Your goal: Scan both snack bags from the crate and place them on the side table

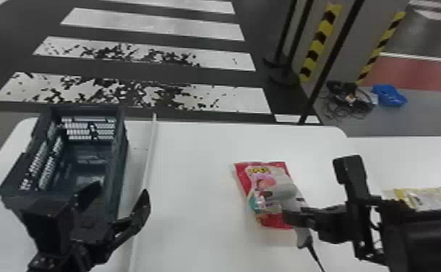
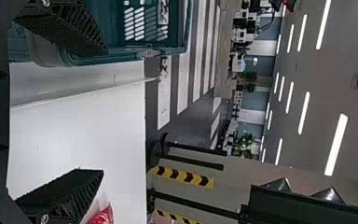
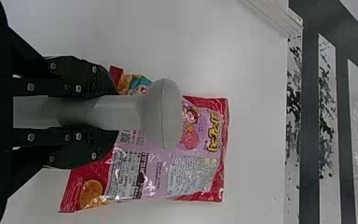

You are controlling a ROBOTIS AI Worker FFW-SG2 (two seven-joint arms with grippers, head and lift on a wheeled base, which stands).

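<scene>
Nearest, the left gripper [image 1: 120, 191] hangs by the near end of the crate [image 1: 121, 155], its fingers spread with nothing between them. The right gripper [image 3: 114, 113] comes in over the table [image 1: 194, 173] from the side table end, clenched on the grey handle of the scanner [image 3: 162, 112]. The scanner's cord [image 1: 314, 253] trails toward the table's near edge.

Under the scanner head lies the red snack bag [image 1: 263, 181], flat, toward the table's right edge. Its printed code [image 3: 125, 136] faces up beside the handle, so a read may fail if the head aims past it or the shiny film is creased there. Lowered too far, the head could press or drag the bag; on the way out, the cord could snag it.

Beyond the right forearm, the yellow snack bag [image 1: 429, 199] rests on the side table [image 1: 382, 159]; a low swing of that arm might sweep it along. The crate stands along the table's left edge, reaching the far left corner, and its rim could catch the left fingers if they move sideways at this height.
</scene>
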